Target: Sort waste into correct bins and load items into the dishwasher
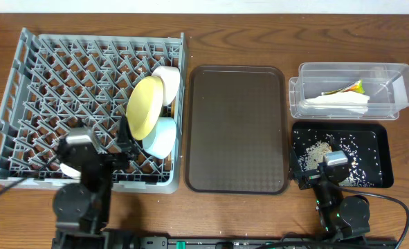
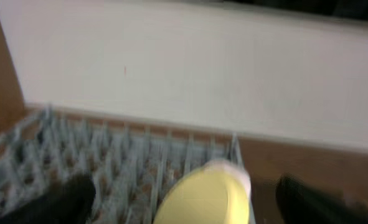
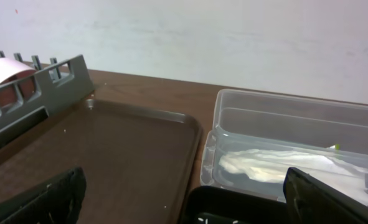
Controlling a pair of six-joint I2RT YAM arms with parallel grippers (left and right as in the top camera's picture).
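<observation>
The grey dish rack [image 1: 52, 90] holds the yellow plate [image 1: 147, 105] on edge, with the white bowl [image 1: 168, 81] behind it and the light blue bowl [image 1: 160, 136] in front. I see no chopsticks. The clear tub [image 1: 391, 76] holds the white napkin [image 1: 339, 104] and the green-yellow wrapper [image 1: 354, 86]. Rice scraps [image 1: 318, 149] lie in the black tray [image 1: 377, 138]. My left gripper [image 1: 124, 144] is open and empty over the rack's front, just left of the plate [image 2: 202, 199]. My right gripper [image 1: 326, 169] is open and empty at the black tray's front left corner [image 3: 233, 205].
The large dark brown tray [image 1: 237, 128] lies bare between the rack and the bins; it also shows in the right wrist view [image 3: 109, 155], beside the tub [image 3: 283, 118] with the napkin [image 3: 277, 165]. The left wrist view is blurred. A pale wall stands behind the table.
</observation>
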